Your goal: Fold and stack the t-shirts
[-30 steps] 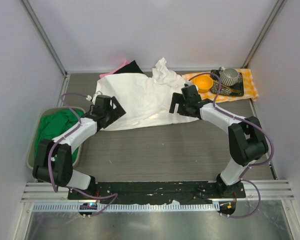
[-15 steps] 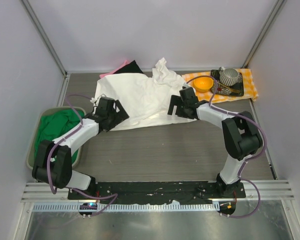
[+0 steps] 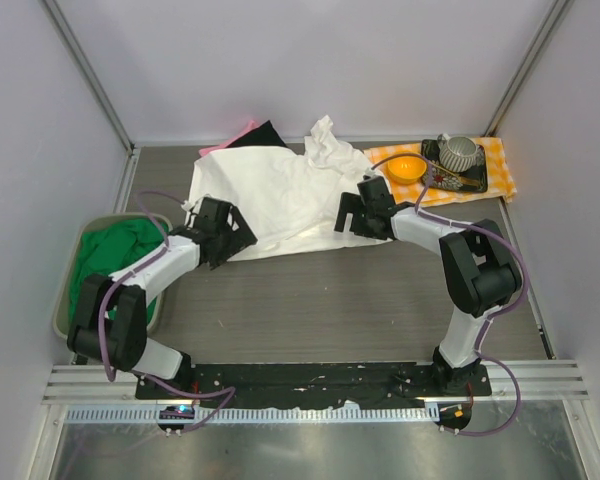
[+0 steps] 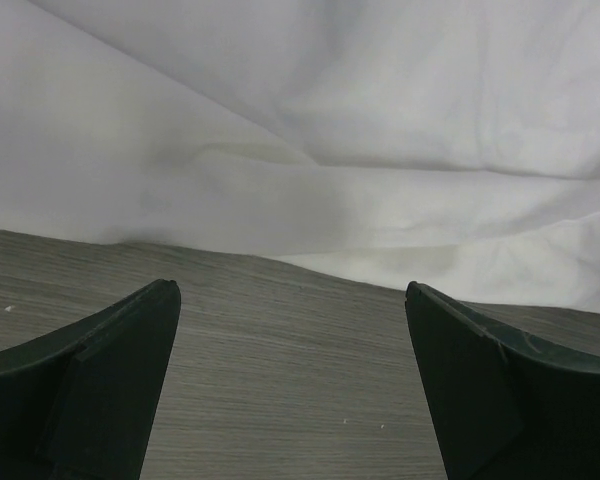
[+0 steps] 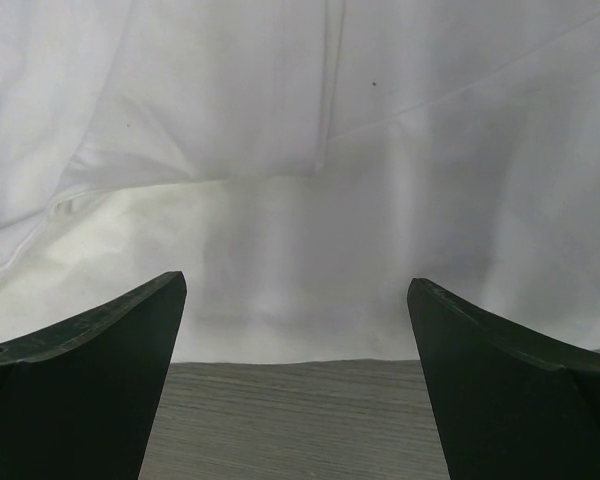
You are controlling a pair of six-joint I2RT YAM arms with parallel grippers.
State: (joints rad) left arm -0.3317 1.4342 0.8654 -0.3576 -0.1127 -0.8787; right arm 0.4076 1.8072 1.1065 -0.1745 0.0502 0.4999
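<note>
Both arms have shifted a little over the last second. The left arm [image 3: 165, 262] has drawn its wrist nearer along the shirt's near-left edge. The right arm [image 3: 425, 228] has pulled its elbow in toward the left, while its wrist barely moved.

From the top camera, the white t-shirt [image 3: 290, 195] lies spread on the bench [image 3: 320, 300] in the far middle. Its long axis runs left to right, and a crumpled, bunched end points toward the far right. The left jaws stand wide apart at its near-left corner and the right jaws stand wide apart at its near-right edge; neither holds any cloth. A black t-shirt [image 3: 258, 135] and a pink t-shirt [image 3: 223, 147] peek out at its far-left edge. A green t-shirt [image 3: 115, 255] is heaped in a grey bin [image 3: 62, 300] at the left, beside the left arm. At the far right, an orange-and-white checked cloth [image 3: 500, 172] carries an orange bowl [image 3: 405, 166] and a black tray [image 3: 465, 182] with a ridged metal object [image 3: 461, 152] on it.

From the left wrist, the white shirt [image 4: 330, 120] fills the far part of the view, its edge running left to right across bare bench [image 4: 280, 400]. The open jaws sit just short of that edge, with nothing between them.

From the right wrist, the shirt [image 5: 280, 150] again fills the far part, a seam running from far to near. Its edge lies level across the bench [image 5: 280, 420], passing between the spread, empty jaws.
</note>
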